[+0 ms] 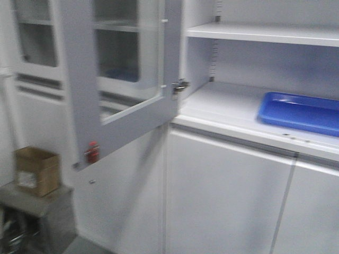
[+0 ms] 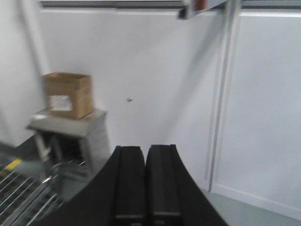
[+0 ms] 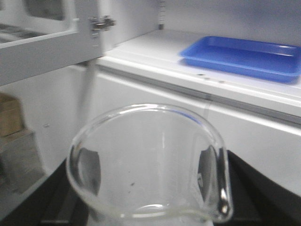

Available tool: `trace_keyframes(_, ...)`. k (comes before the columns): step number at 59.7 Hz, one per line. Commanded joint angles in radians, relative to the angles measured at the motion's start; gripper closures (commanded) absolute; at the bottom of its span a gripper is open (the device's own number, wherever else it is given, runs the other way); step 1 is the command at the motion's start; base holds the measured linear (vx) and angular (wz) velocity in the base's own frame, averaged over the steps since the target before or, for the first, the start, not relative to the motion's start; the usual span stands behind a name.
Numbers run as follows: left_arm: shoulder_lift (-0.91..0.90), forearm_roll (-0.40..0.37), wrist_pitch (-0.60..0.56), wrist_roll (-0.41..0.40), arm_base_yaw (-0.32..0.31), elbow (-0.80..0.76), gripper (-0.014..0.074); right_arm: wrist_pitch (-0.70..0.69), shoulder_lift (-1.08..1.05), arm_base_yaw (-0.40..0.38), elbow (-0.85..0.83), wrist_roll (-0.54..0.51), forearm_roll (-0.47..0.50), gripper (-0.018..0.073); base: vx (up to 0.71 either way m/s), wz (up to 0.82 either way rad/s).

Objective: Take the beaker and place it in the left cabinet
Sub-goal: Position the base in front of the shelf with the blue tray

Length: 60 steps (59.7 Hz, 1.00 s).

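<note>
Right gripper (image 3: 149, 172) has its jaws clamped round the clear glass beaker (image 3: 155, 141), out in front of the grey cabinet (image 1: 222, 108) and not on its shelf with the blue tray (image 1: 302, 112), while the left gripper (image 2: 146, 183) is pinched fully closed on nothing.

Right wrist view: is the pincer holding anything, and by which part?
Yes. The right pincer holds the beaker by its side walls, with dark fingers on opposite sides below the rim. The left pincer is shut on nothing.
</note>
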Motion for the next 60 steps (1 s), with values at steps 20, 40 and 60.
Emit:
trace_keyframes(20,-0.01,-0.001,-0.084,-0.004,0.0,-0.012,0.0593,-0.058,0.013,-0.004,-0.029,-0.01,-0.048,0.056,0.36,-0.64)
trace_keyframes(40,-0.01,-0.001,-0.084,-0.004,0.0,-0.012,0.0593,-0.058,0.013,-0.004,-0.029,-0.01,-0.048,0.056,0.34,-0.3)
trace_keyframes(60,-0.01,-0.001,-0.084,-0.004,0.0,-0.012,0.0593,-0.058,0.013,-0.004,-0.029,-0.01,-0.048,0.056,0.32,-0.18)
